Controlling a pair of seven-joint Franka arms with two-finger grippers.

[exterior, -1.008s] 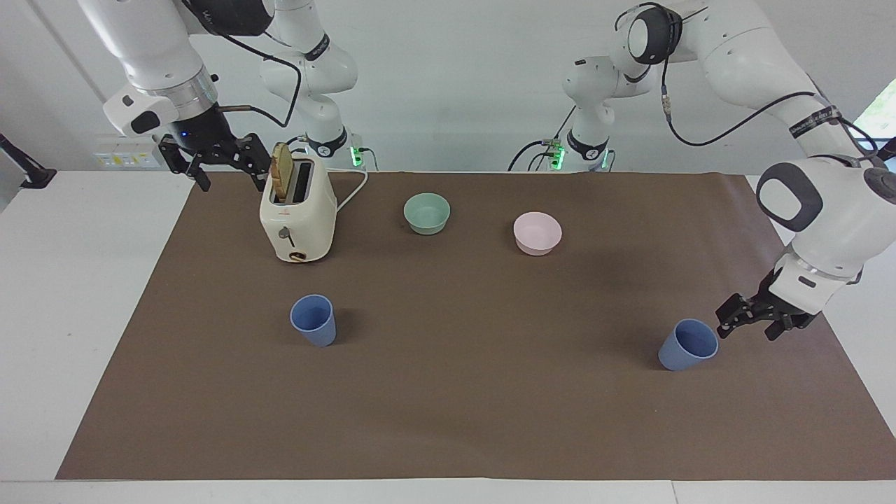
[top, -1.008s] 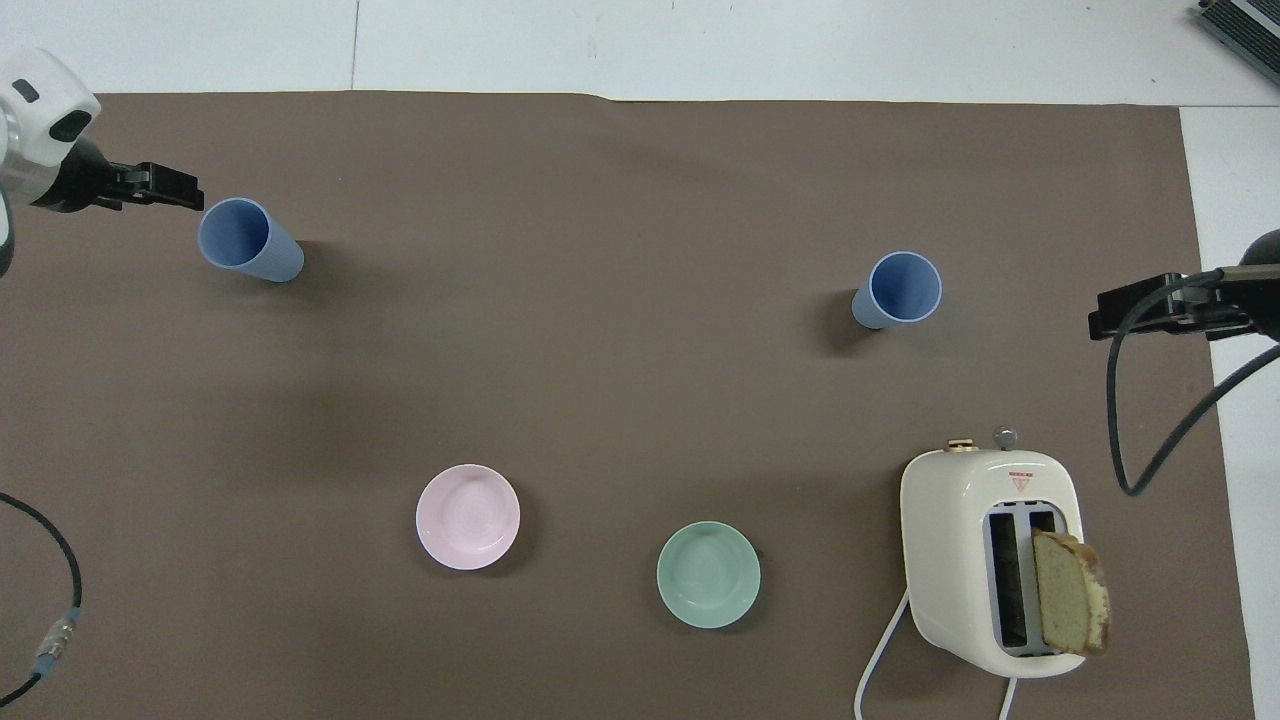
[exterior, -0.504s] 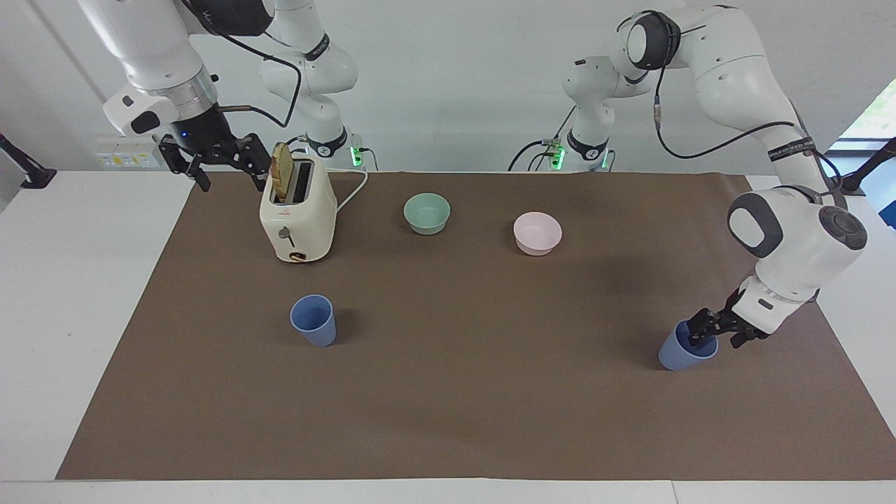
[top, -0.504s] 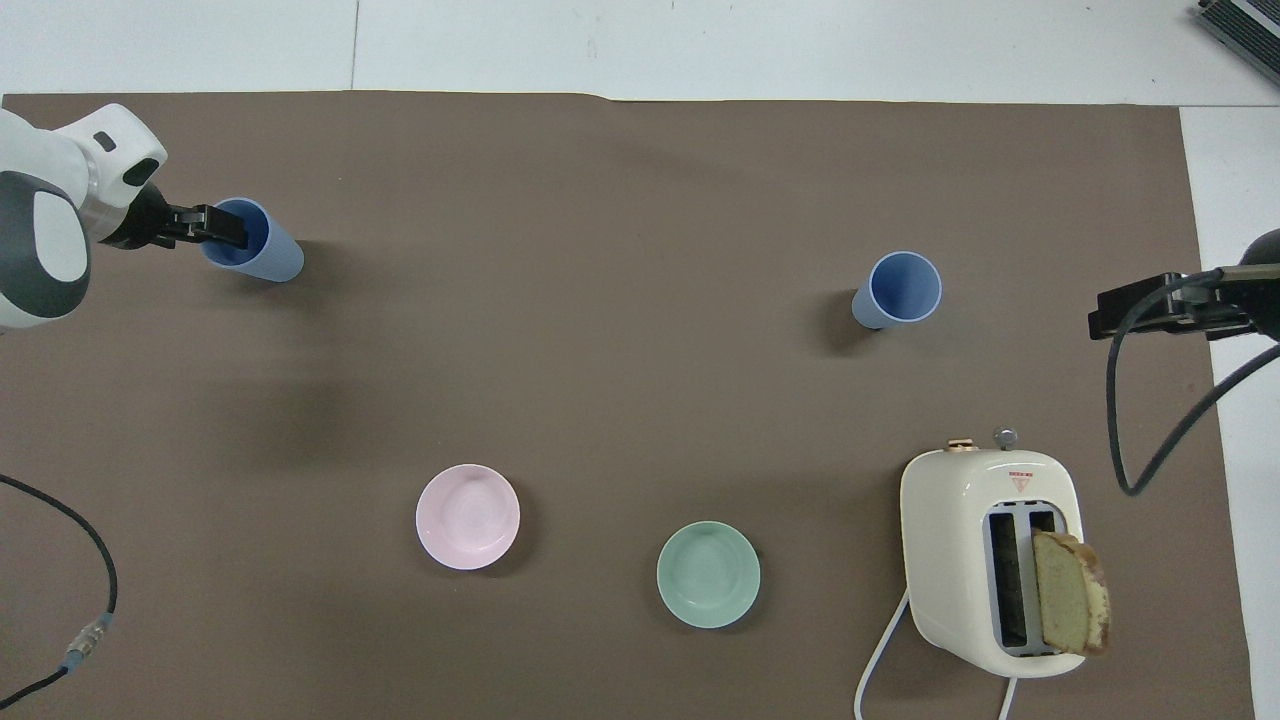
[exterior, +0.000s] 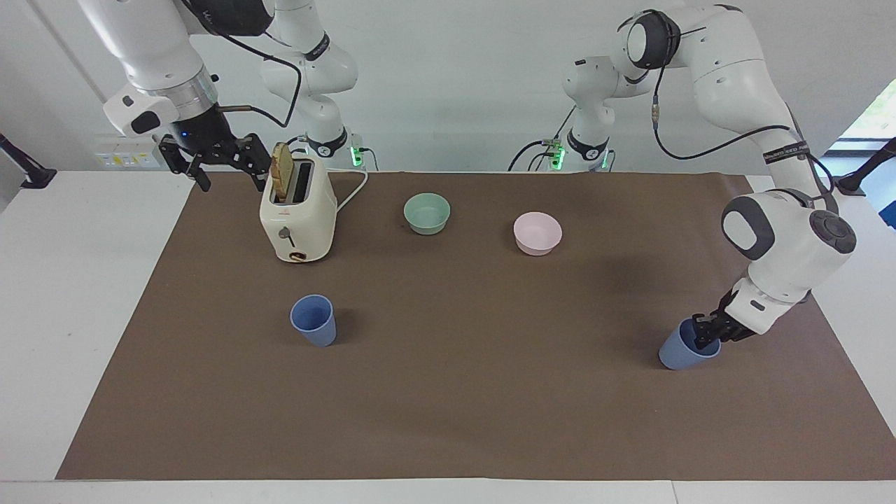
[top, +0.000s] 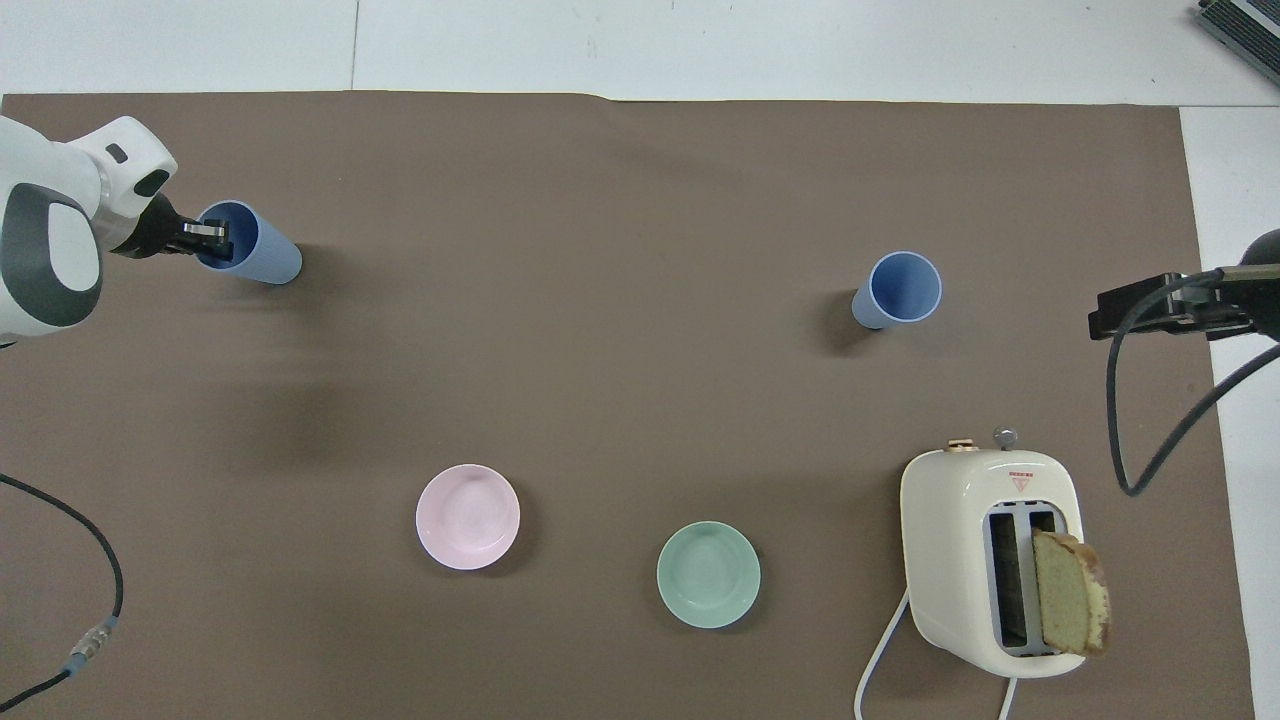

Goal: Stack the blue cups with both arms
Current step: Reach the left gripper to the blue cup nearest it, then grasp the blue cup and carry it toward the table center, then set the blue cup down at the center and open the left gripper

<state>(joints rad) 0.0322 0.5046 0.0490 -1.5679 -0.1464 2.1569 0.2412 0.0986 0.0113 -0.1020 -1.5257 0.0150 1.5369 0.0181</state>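
- The left claw [exterior: 702,334] is down at the blue cup [exterior: 682,351] at the left arm's end of the worktop [exterior: 84,294], pinched closed on the cup's rim, one finger inside the mouth.
- That cup seems to lean a little, though it is hard to be sure from here; its base rests on the brown mat [exterior: 476,392].
- The second blue cup [exterior: 313,320] stands upright on the mat toward the right arm's end, farther from the robots than the toaster [exterior: 297,218].
- The right claw [exterior: 218,164] waits in the air beside the toaster, over the mat's edge, its fingers spread open and holding nothing.
- A slice of bread [exterior: 282,170] sticks up from a toaster slot.
- A green bowl [exterior: 427,213] and a pink bowl [exterior: 537,233] sit between the two cups, nearer to the robots.
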